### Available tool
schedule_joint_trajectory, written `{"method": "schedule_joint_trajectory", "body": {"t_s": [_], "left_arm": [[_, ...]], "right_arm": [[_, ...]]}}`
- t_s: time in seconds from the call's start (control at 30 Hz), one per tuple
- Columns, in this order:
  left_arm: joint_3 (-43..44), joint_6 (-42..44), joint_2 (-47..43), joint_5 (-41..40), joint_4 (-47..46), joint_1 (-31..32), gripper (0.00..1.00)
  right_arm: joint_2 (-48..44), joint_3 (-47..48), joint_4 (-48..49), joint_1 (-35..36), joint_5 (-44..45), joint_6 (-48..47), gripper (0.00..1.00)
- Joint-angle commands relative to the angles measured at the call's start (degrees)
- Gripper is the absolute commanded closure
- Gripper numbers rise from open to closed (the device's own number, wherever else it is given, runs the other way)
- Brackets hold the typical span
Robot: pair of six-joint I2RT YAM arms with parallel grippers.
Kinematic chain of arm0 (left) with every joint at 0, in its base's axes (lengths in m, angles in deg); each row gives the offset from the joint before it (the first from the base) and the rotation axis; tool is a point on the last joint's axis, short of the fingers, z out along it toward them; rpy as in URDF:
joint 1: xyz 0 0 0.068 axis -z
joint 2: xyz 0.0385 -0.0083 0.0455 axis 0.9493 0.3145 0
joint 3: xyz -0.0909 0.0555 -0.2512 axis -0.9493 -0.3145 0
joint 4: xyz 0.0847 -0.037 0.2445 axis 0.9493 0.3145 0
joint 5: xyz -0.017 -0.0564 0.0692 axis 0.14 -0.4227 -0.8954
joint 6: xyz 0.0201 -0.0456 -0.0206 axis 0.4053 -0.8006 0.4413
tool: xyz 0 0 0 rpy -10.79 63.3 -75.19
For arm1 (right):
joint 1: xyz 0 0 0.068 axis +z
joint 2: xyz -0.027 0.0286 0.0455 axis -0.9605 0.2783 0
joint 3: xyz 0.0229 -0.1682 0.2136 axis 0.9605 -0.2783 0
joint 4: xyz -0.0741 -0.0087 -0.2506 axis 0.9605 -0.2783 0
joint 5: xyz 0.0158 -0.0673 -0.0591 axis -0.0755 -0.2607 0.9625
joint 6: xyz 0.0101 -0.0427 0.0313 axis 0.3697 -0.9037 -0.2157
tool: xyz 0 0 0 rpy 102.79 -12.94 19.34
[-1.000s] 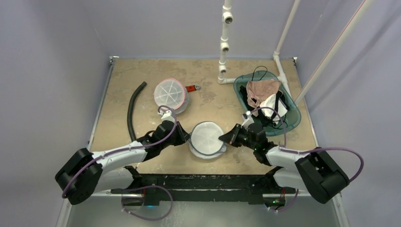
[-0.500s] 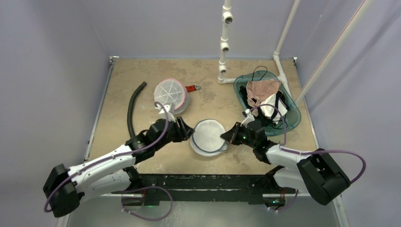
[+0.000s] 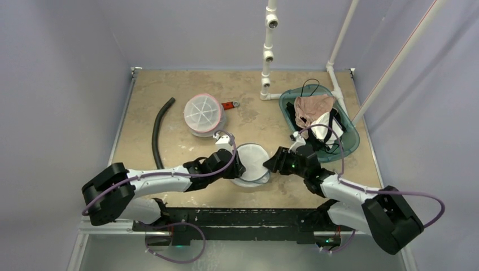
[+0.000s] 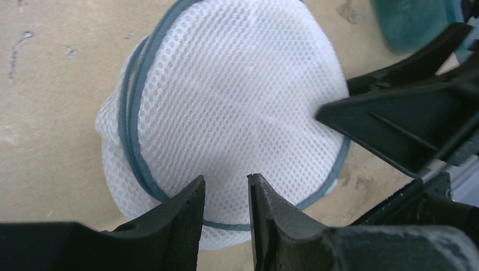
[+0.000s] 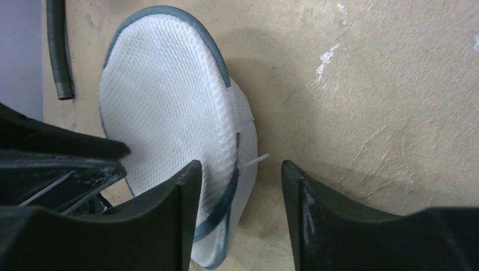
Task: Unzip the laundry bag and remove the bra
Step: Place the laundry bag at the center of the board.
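A curved black rubber hose [image 3: 156, 132] lies at nine o'clock on the tan tabletop [image 3: 169, 84]. A round pink-rimmed white mesh pod [image 3: 202, 113] sits at eleven, and a teal plastic tub [image 3: 349, 144] of crumpled garments at two.

Laundry bag [image 3: 254, 161] white honeycomb mesh, blue-grey trim; second bag [image 3: 202, 112] pink-rimmed; hose [image 3: 156, 132] black; basin [image 3: 349, 140] teal.

Right pincer [image 5: 240, 169], jaws now apart

Two laundry bags [image 3: 254, 161], one hose [image 3: 155, 132], one basin [image 3: 352, 134]
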State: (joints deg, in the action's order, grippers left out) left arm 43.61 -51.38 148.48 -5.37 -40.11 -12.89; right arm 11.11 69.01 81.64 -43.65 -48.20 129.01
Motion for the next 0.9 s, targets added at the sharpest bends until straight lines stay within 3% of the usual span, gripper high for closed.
{"method": "schedule_joint_trajectory", "body": {"t_s": [0.0,0.2,0.47,0.67,0.73,0.87], "left_arm": [[-2.2,-2.7,-0.8,-6.8,-2.6,-0.1,0.67],[-3.2,-4.0,0.0,-10.5,1.3,-0.1,0.68],[-6.3,-4.6,1.8,-12.4,1.0,-0.1,0.69],[-7.1,-4.8,4.1,-12.6,-0.4,-0.1,0.70],[-7.5,-5.0,4.4,-12.6,-0.8,-0.1,0.70],[-8.2,-5.1,4.3,-12.7,-1.0,-0.1,0.71]], "right_arm": [[-6.4,2.7,-6.4,-0.2,1.9,-2.6,0.39],[-8.4,2.2,-7.5,-0.1,-2.0,-1.4,0.35],[-0.4,1.9,4.7,-0.1,-10.3,-0.3,0.36],[6.6,4.8,5.6,2.4,-11.2,-2.2,0.38],[9.6,6.4,3.7,4.2,-7.7,-3.0,0.42],[14.3,6.7,4.1,5.0,-5.2,-2.7,0.65]]}}
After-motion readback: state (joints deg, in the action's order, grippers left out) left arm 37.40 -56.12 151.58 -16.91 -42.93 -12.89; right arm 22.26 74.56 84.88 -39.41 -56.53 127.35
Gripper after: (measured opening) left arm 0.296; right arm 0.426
